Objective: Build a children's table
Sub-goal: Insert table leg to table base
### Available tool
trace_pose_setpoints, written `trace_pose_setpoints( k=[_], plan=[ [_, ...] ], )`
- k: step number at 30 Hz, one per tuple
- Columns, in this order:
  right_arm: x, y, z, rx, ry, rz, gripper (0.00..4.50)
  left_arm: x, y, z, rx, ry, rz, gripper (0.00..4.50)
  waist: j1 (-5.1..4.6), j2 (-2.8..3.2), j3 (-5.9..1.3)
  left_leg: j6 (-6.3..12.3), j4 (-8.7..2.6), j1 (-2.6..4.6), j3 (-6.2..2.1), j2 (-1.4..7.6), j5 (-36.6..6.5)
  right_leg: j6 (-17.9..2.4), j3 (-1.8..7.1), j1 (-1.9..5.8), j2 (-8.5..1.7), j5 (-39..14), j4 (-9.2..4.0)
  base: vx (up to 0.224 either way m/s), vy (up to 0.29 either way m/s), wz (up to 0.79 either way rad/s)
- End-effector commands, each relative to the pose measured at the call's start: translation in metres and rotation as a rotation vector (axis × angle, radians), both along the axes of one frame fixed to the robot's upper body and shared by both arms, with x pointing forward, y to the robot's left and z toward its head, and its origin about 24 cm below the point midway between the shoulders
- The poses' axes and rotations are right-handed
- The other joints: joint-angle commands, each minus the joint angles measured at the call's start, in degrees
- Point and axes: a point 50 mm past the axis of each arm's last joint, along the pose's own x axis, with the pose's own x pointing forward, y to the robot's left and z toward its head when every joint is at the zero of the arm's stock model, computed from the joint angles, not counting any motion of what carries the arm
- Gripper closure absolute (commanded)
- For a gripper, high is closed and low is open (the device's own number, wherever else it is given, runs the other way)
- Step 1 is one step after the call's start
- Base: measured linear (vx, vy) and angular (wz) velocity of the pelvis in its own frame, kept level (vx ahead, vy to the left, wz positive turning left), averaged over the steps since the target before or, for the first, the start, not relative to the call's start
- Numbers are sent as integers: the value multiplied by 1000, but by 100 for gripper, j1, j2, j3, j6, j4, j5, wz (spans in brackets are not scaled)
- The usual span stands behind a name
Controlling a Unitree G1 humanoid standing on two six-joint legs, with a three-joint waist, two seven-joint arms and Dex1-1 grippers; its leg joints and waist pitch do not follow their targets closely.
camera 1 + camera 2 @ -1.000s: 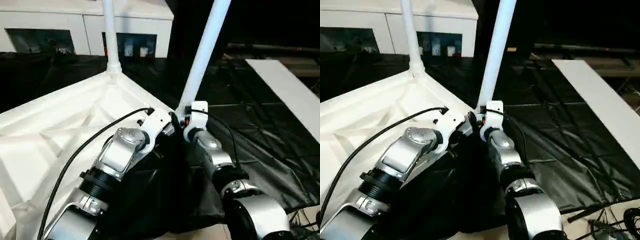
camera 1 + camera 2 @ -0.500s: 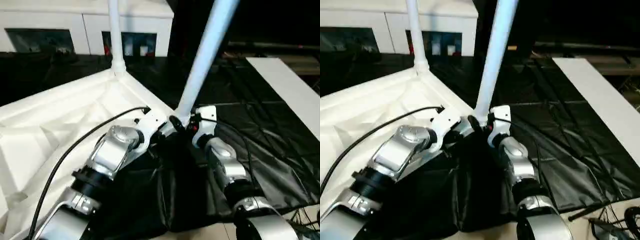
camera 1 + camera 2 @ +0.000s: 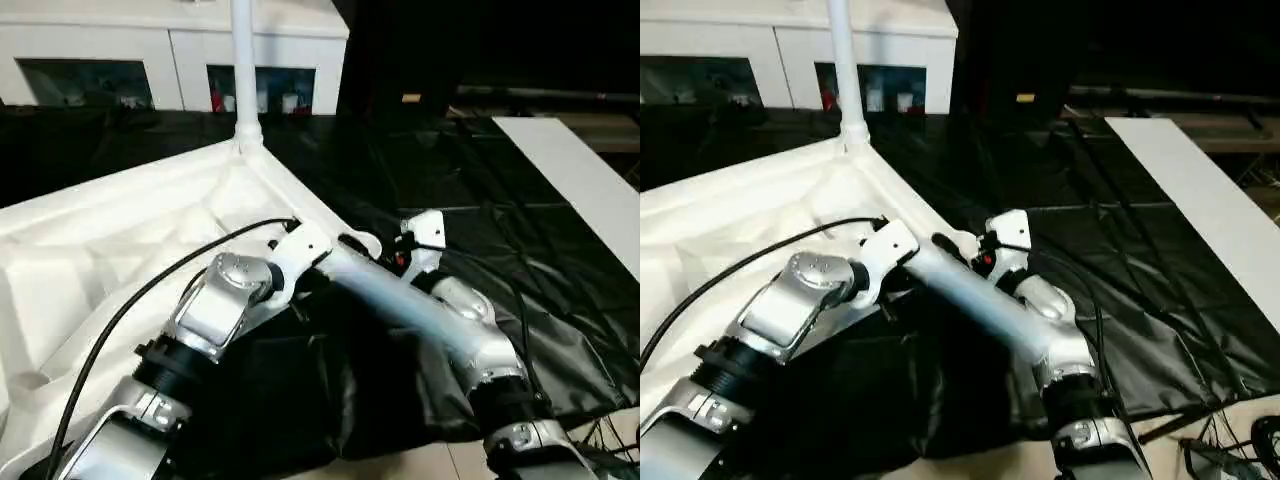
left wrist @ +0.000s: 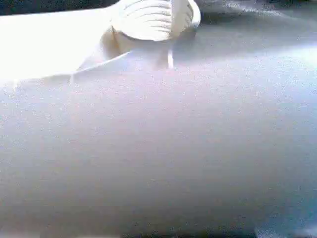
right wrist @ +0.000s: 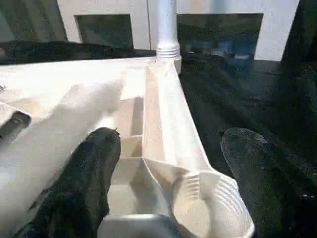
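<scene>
The loose leg (image 3: 400, 295) has toppled from upright; right claw (image 5: 168, 163) gapes empty, left claw clamped.

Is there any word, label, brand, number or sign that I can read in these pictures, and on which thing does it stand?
None can be read.
Tabletop, the upright leg and the loose leg: plain white, no print seen.
Small coloured items behind the dark glass of the cabinet: too small and blurred to read.
White board on the black sheet: blank.
</scene>
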Motion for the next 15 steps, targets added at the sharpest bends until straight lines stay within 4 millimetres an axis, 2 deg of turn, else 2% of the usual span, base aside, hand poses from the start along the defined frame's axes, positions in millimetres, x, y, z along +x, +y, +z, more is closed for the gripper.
trace_pose_setpoints(
  k=[1,4,7,8,9,10,15],
  plan=[
    [-2,-3,-1,-1,22,-5,120,-6,-6,-6,4,30,-49,450,-8,93,-345,184,-335,94,-42,221,-578,-1289,334,284,-345,566,-318,0,0,0],
    [-2,-4,-8,-51,69,-58,120,-7,-5,-7,-1,49,-38,450,-7,91,-348,192,-322,99,-36,208,-445,-1339,330,282,-339,696,-303,0,0,0],
    [1,-8,-12,-52,104,-101,120,-7,-6,-7,2,50,-41,450,-7,87,-344,159,-330,93,-36,207,-564,-1308,333,293,-348,498,-315,0,0,0],
    [1,-10,-12,-56,108,-114,120,-7,-6,-8,3,50,-42,450,-1,111,-347,140,-331,97,-40,209,-570,-1303,334,290,-354,484,-314,0,0,0],
    [3,-14,-13,-52,119,-136,120,-7,-5,-8,4,50,-44,450,-6,106,-345,126,-334,98,-38,209,-582,-1295,333,287,-349,473,-320,0,0,0],
    [6,-21,-11,-58,121,-170,120,-7,-4,-8,7,49,-48,450,-2,112,-352,104,-327,99,-40,208,-540,-1297,335,293,-346,562,-307,0,0,0],
    [10,-30,2,-12,117,-173,120,-7,-3,-8,17,41,-68,450,-3,92,-362,151,-307,92,-34,190,-455,-1290,330,313,-335,744,-291,0,0,0]
  ],
)
